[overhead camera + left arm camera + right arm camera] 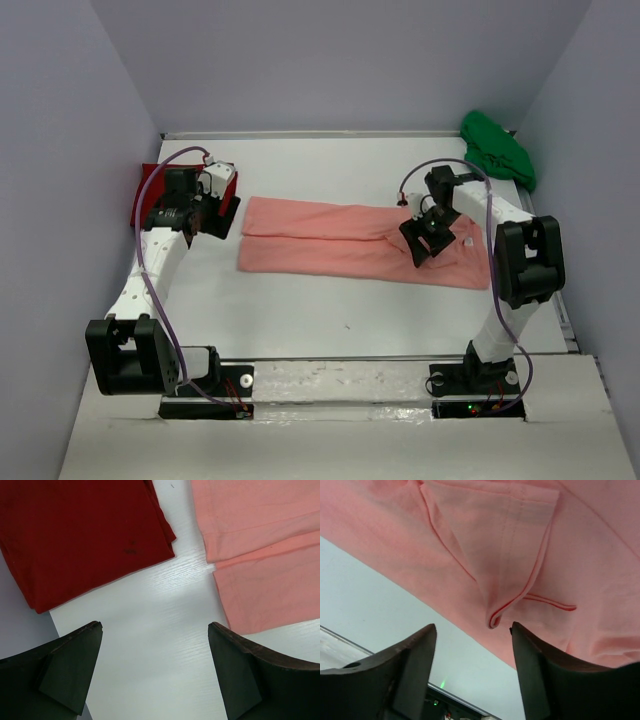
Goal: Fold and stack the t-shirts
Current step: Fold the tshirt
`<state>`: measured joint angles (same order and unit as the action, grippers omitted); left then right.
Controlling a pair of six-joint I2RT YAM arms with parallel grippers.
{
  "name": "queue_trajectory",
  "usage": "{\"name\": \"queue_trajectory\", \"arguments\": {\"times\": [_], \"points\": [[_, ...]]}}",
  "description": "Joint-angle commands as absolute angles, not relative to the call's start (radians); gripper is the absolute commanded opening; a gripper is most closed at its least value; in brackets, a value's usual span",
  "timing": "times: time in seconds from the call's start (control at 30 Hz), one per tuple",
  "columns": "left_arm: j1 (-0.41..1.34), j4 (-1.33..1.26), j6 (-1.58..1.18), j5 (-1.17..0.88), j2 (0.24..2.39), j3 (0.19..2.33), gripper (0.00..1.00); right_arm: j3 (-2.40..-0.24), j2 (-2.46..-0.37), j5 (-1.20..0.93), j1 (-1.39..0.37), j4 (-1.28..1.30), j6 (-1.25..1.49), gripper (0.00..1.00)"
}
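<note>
Shirts lie separate on the table [330,320]: salmon-pink shirt [340,245] flat across the middle, folded lengthwise into a long strip; red shirt [143,200] at the far left edge; green shirt [497,150] bunched in the far right corner. We see the right gripper [473,630] low over the pink one's right end, jaws apart, gripping nothing; a folded flap [505,555] points its tip at the gap. Left gripper [155,630] gapes wide over bare table between red shirt and pink hem, touching neither.

White table [330,320]: pink shirt [340,245] centre, red shirt [80,535] left, green shirt [497,148] far-right.
</note>
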<state>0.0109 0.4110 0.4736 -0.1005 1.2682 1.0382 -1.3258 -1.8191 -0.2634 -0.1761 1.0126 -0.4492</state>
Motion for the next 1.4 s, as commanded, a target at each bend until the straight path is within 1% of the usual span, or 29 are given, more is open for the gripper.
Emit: {"name": "queue_trajectory", "arguments": {"times": [0.0,0.03,0.07,0.27,0.6,1.0,1.37], "points": [[0.008,0.413,0.477,-0.114,1.236,1.042,0.99,-1.321,-1.758,-0.322,-0.189,1.057,-0.466,0.74],[0.008,0.413,0.479,-0.114,1.236,1.042,0.99,-1.325,-1.755,-0.328,-0.189,1.063,-0.472,0.79],[0.008,0.413,0.477,-0.114,1.236,1.042,0.99,-1.334,-1.744,-0.328,-0.189,1.062,-0.468,0.79],[0.008,0.411,0.479,-0.112,1.226,1.034,0.99,-1.385,-1.736,-0.304,-0.189,1.026,-0.443,0.76],[0.008,0.411,0.480,-0.100,1.233,1.034,0.99,-1.477,-1.877,-0.357,-0.198,1.003,-0.426,0.73],[0.008,0.410,0.480,-0.092,1.249,1.031,0.99,-1.456,-1.922,-0.342,-0.198,0.976,-0.446,0.72],[0.008,0.413,0.477,-0.101,1.264,1.035,0.99,-1.434,-1.919,-0.261,-0.198,0.946,-0.454,0.72]]}}
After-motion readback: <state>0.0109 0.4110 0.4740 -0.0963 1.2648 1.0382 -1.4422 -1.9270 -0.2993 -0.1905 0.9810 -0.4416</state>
